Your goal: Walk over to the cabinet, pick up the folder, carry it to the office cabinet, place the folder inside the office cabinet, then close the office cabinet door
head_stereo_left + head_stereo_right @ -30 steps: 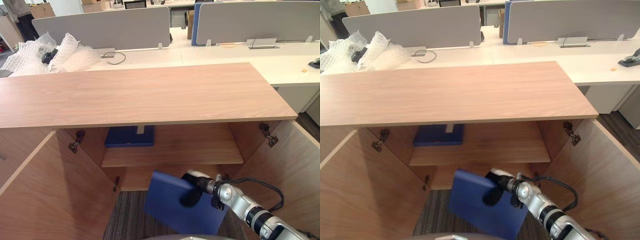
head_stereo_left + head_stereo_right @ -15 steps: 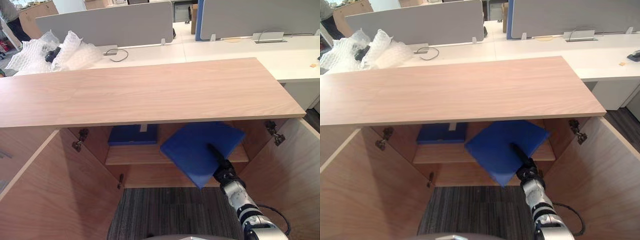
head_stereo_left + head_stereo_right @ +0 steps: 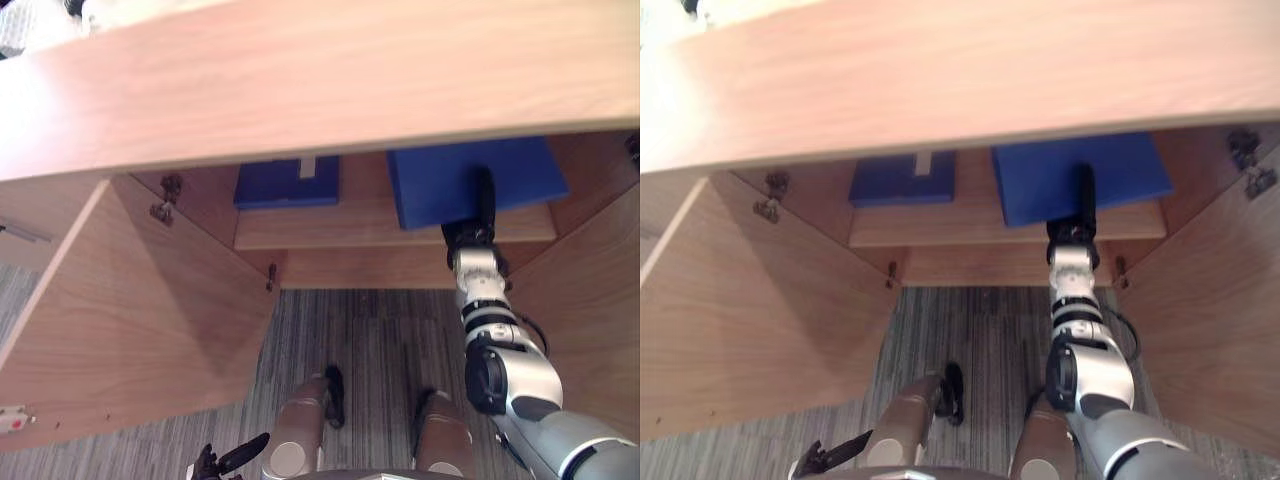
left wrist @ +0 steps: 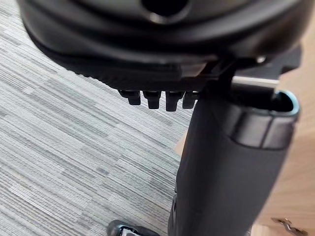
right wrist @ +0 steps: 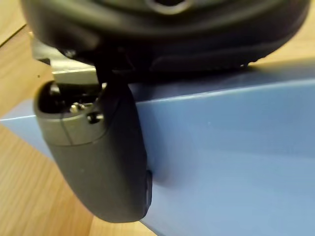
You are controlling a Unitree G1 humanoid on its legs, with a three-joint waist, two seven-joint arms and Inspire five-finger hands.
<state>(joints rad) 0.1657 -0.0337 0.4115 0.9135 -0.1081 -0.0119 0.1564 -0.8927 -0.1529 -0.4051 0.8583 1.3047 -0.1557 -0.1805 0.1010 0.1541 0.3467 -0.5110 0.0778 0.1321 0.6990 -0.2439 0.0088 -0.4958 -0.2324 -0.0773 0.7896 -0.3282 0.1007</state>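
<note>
Left hand (image 3: 228,460) is held lowest and nearest, over the striped grey carpet (image 3: 360,340), with its fingers relaxed and nothing grasped. Further forward, the right hand (image 3: 478,215) is reached into the open office cabinet (image 3: 300,80). Its thumb is pressed flat on the top face of the blue folder (image 3: 430,185), so that the folder is pinched at its near edge. The folder is laid on the inner shelf (image 3: 330,225), just under the cabinet's wooden top, and it extends ahead of the right hand and to both sides of it. A second blue file (image 3: 287,183) is seen on the same shelf to the left of that hand, apart from the folder. Both doors are swung open: the left door (image 3: 130,310) well to the left of the right hand, the right door (image 3: 590,300) close on its right.
</note>
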